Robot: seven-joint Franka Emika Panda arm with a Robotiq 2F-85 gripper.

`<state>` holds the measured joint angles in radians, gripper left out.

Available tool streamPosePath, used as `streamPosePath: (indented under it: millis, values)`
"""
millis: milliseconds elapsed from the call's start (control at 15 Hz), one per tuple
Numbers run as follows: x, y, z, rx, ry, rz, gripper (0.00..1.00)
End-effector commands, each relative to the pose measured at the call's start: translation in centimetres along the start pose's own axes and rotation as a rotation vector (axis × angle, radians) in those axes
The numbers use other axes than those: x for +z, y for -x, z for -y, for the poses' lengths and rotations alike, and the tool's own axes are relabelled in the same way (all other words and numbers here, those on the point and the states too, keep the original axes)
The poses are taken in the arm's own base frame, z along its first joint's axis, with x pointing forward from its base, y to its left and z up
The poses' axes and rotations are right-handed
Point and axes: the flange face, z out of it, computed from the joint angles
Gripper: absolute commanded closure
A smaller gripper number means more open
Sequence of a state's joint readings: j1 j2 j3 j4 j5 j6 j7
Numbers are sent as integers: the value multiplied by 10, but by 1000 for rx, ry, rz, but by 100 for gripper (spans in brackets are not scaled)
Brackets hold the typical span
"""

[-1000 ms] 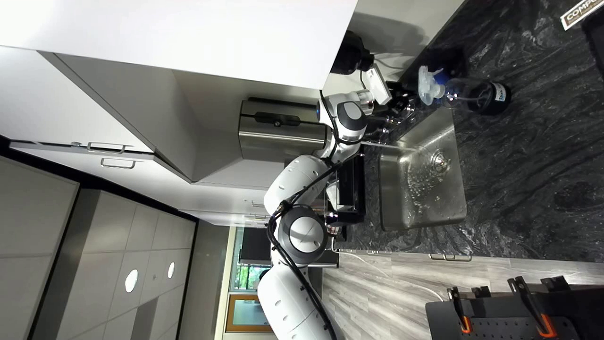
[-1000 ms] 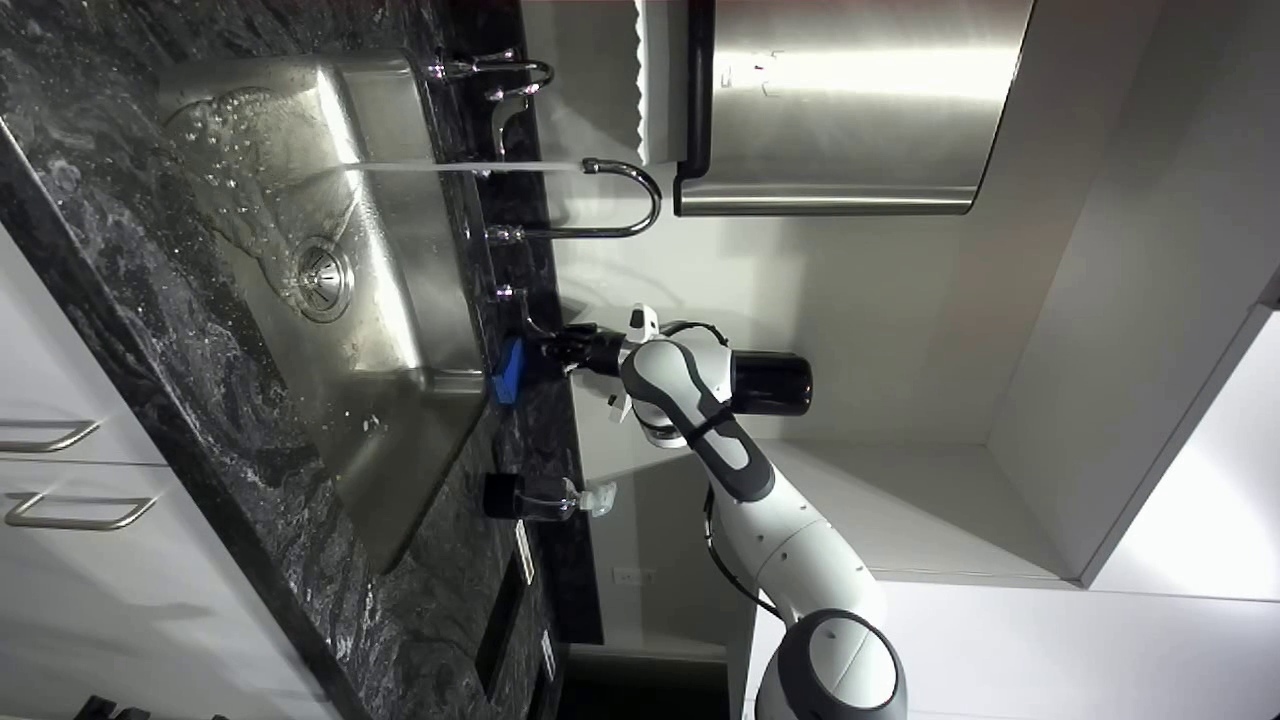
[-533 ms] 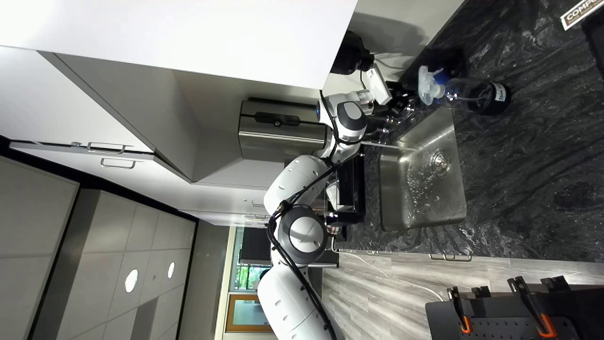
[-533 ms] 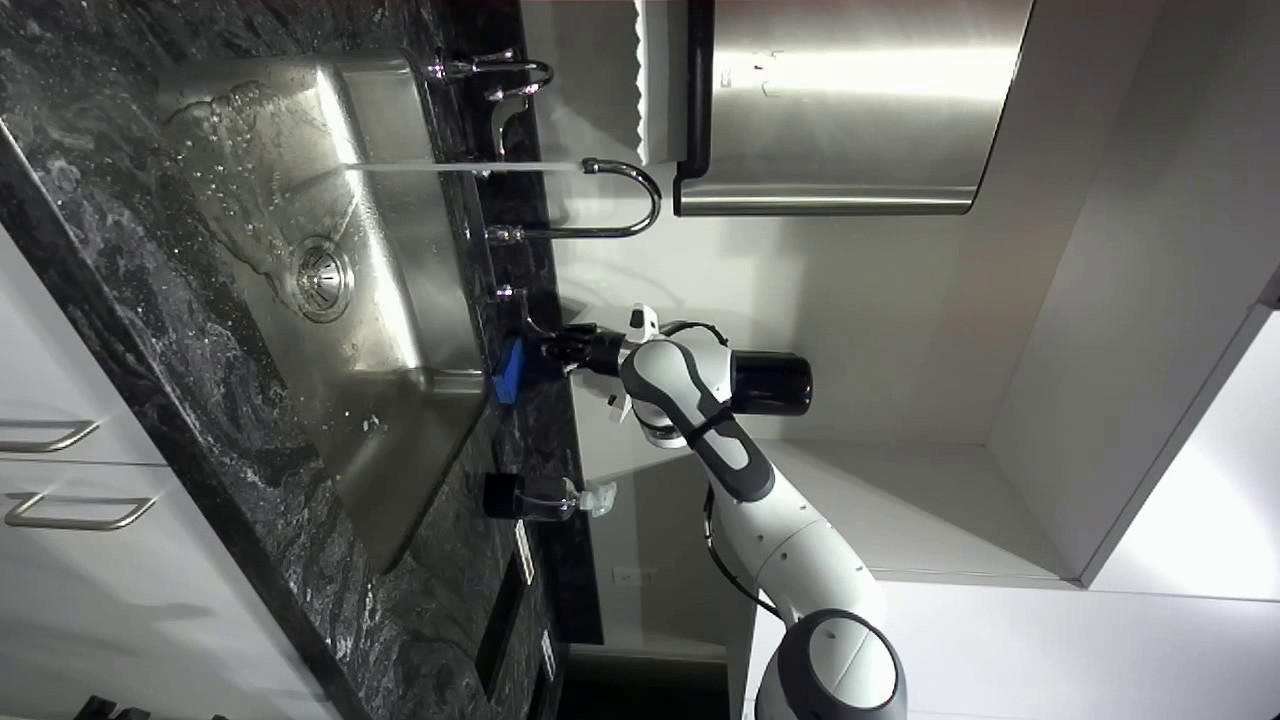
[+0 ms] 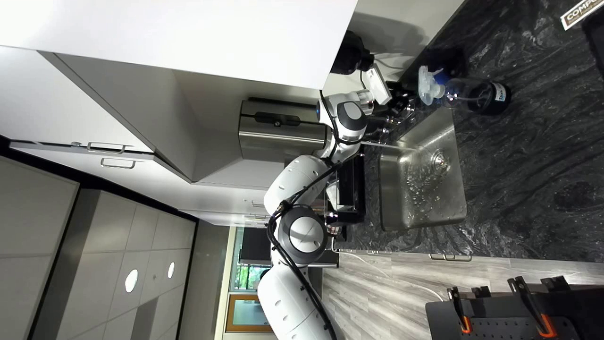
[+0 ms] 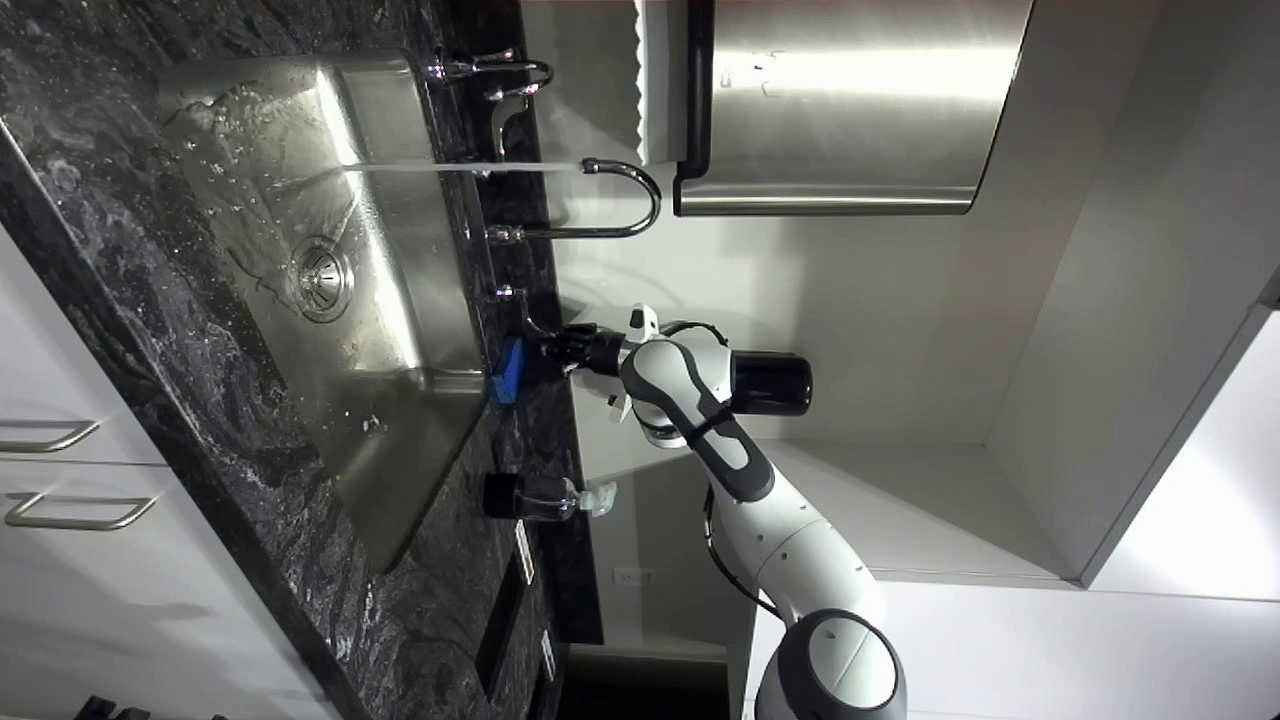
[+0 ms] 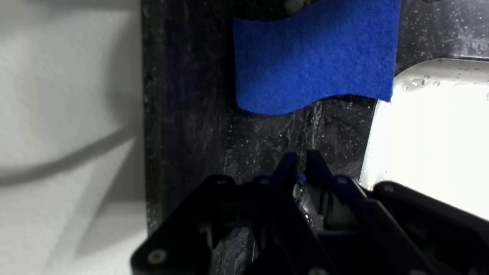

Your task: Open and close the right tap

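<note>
The right tap's chrome lever (image 6: 509, 293) stands beside the sink's back edge, with its end reaching up to my gripper (image 6: 553, 348). In the wrist view my black fingers (image 7: 301, 157) are close together, with a narrow gap. The shiny end of the tap lever (image 7: 297, 190) sits between them, mostly hidden by the fingers. The gripper (image 5: 401, 97) is dark and hard to make out in an exterior view. A water stream (image 6: 460, 166) runs from the curved spout (image 6: 600, 232) into the steel sink (image 6: 400, 290).
A blue sponge cloth (image 7: 313, 57) lies on the counter close to the gripper; it also shows in an exterior view (image 6: 509, 372). A spray bottle (image 6: 545, 498) stands farther along. The wall (image 7: 68, 95) is close on one side. A steel towel dispenser (image 6: 850, 110) hangs above.
The arm, gripper and tap lever look unchanged. The water keeps running, and only the splash pattern in the sink differs.
</note>
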<state>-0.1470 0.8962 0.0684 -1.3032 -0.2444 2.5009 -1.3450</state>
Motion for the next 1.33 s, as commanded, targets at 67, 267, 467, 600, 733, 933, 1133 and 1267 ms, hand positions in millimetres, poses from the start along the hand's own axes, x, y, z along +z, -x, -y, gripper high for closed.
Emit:
streamPosePath:
  millis: [67, 267, 467, 600, 733, 933, 1133, 1267]
  values:
    - [-15, -13, -12, -5, 24, -12, 97]
    - [-16, -11, -16, -13, 34, -6, 97]
    - [-15, -10, -20, -20, 43, -1, 97]
    - [-14, -9, -23, -25, 49, 4, 97]
    - [-14, -8, -26, -25, 54, 8, 97]
    - [-14, -8, -30, -23, 56, 9, 97]
    - [-15, -9, -33, -19, 54, 11, 97]
    - [-16, -11, -33, -15, 46, 10, 60]
